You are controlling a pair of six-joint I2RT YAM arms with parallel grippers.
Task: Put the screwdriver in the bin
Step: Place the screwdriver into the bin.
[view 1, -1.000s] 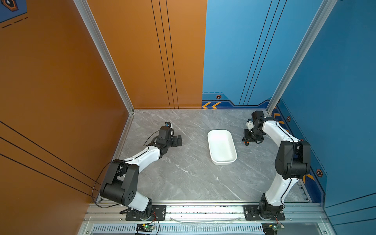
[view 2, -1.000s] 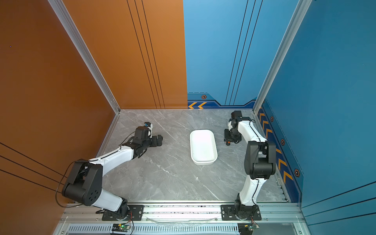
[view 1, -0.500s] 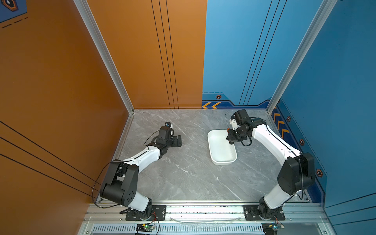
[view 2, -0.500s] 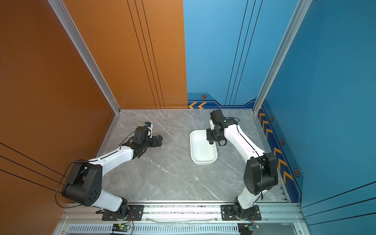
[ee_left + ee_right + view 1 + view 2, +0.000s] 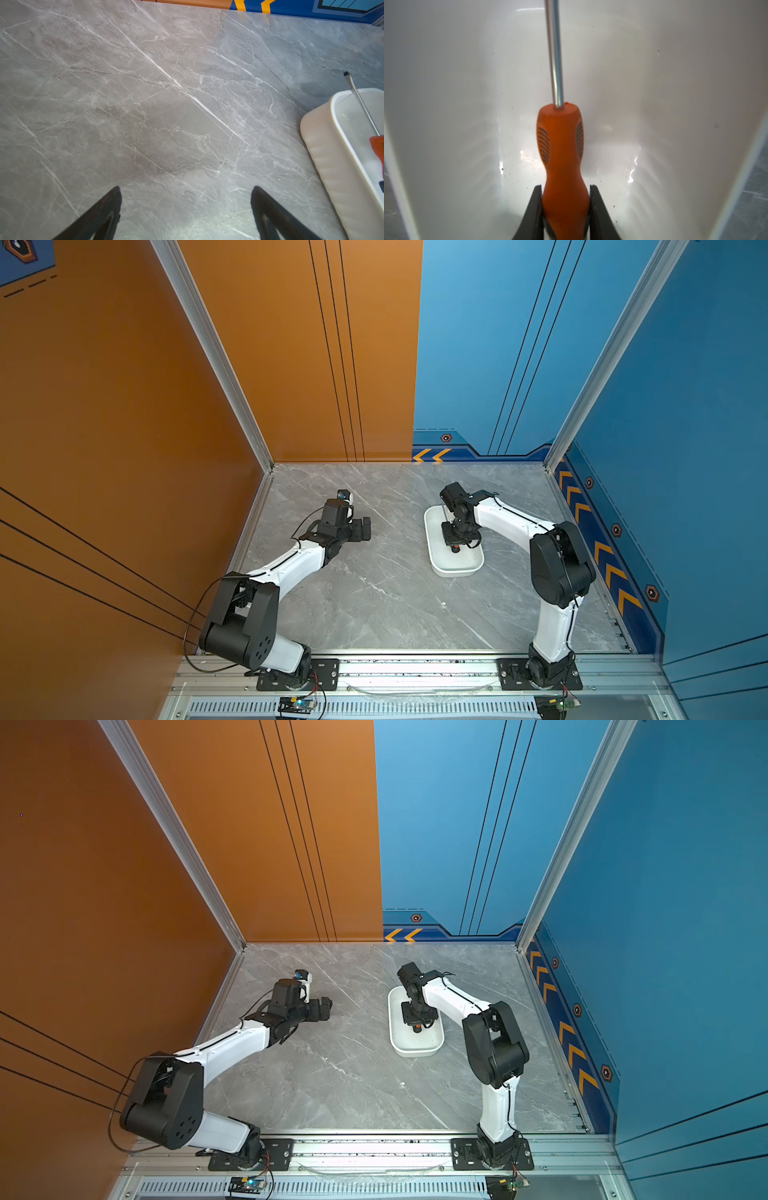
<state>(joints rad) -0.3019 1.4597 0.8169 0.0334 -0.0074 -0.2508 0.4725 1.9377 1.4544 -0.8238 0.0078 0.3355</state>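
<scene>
Right claw: both black fingers press flat against the waist of the slim screwdriver with the orange ribbed plastic handle and thin bright metal shaft, so I am clamped on it. The handle sits low inside the shallow white oblong plastic bin, with white walls on either side. I cannot tell whether it touches the bin floor. The shaft points away from my wrist along the bin's length. In both top views the right claw hangs over the middle of the bin, with a spot of orange showing beneath it. In the left wrist view the screwdriver is tilted. Its shaft crosses the end rim of the bin and its dark tip lies past that rim; I cannot tell if it touches the rim. Left claw: fingers wide apart over the grey marble-patterned table. In both top views the left claw is well apart from the bin. Farthest back are the orange wall panel and the blue wall panel.
</scene>
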